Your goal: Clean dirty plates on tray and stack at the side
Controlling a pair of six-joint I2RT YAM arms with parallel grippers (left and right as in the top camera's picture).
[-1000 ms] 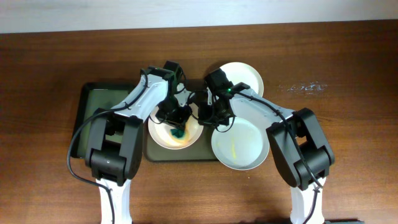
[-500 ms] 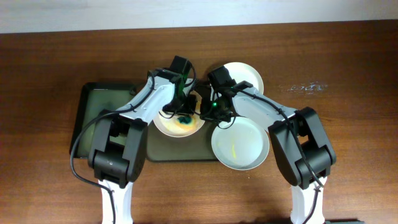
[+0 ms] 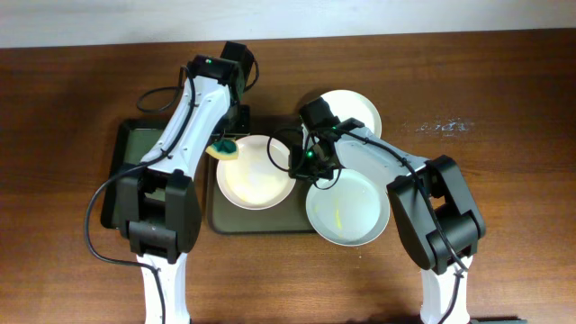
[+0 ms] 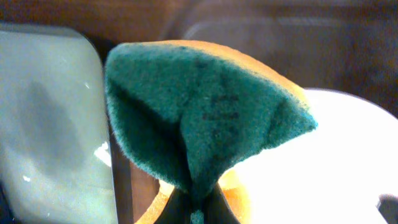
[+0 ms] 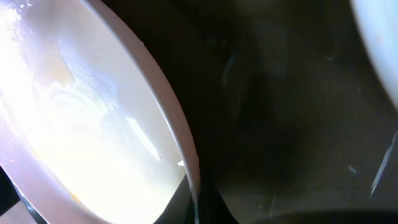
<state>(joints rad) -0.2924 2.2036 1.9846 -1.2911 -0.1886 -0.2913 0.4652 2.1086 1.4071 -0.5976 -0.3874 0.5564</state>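
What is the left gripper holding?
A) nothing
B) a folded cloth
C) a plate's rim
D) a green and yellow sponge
D: the left gripper is shut on a green and yellow sponge, pinched into a fold at the edge of the plate.

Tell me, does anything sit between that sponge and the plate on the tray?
Nothing visible does. The left end effector holds the sponge at the plate's upper-left rim; the right end effector grips its opposite rim.

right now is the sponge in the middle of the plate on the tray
No, the sponge is at the upper left edge of that plate, pinched in the left gripper.
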